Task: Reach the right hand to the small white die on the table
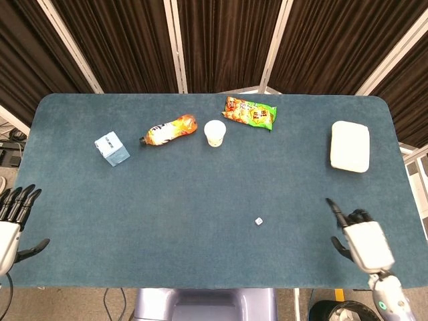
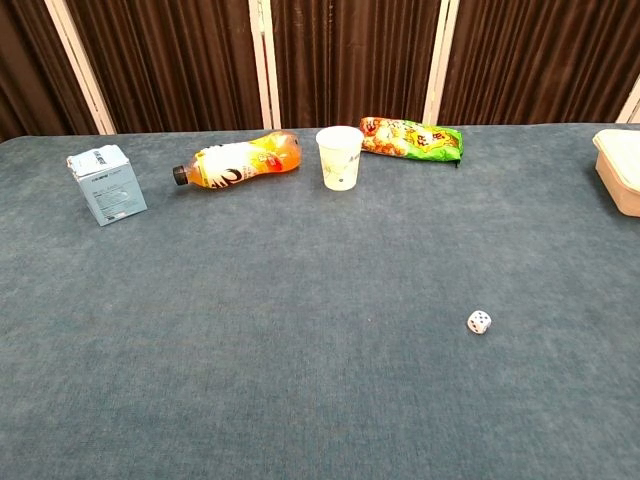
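Die (image 2: 479, 322) in both views, right hand (image 1: 360, 241) head-only

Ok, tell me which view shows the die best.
The chest view: the die is larger there, its dark pips show on several faces, and it sits alone on the blue table. In the head view the die is only a tiny white speck, left of the right hand.
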Tool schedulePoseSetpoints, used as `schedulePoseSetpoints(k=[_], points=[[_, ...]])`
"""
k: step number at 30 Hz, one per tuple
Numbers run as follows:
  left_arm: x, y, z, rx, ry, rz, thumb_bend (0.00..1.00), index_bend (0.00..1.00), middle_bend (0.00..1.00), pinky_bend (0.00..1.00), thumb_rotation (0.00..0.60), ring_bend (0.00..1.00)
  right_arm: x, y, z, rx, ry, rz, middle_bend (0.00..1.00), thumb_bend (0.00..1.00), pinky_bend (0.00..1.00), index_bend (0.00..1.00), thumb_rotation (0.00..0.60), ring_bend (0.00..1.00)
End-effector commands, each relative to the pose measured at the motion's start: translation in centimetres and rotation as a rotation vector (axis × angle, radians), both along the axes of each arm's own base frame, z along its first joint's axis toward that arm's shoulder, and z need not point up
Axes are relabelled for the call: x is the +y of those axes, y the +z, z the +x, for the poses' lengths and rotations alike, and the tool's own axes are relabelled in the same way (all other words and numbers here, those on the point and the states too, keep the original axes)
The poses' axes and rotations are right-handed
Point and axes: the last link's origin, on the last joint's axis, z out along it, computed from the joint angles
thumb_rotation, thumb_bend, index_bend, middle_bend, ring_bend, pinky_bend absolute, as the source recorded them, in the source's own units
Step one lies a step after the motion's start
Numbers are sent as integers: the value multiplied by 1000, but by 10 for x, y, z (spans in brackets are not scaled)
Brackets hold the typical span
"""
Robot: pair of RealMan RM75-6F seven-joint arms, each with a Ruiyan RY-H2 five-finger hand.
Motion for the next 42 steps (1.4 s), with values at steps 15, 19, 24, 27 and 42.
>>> schedulePoseSetpoints(k=[15, 19, 24, 27, 42], points=[[14, -12, -11, 52, 82, 3, 0, 0, 0, 0, 600, 0, -52, -88, 17, 81, -9, 494, 835, 773, 1000, 60, 600, 842], [13, -11, -13, 51, 88, 6, 0, 0, 0, 0, 600, 0, -53, -98, 26, 86, 16, 512, 835, 773, 1000, 68, 600, 842], [12, -10, -12, 49, 82, 6, 0, 0, 0, 0, 600, 0, -50, -107, 32, 97, 38, 528, 835, 773, 1000, 82, 600, 842], [12, -10, -11, 50, 78, 3, 0, 0, 0, 0, 600, 0, -48, -111, 32, 108, 37, 541, 835, 774, 1000, 82, 600, 842], [14, -12, -11, 52, 80, -4, 0, 0, 0, 0, 600, 0, -55, -122, 38, 148, 35, 534, 835, 773, 1000, 95, 600, 842]])
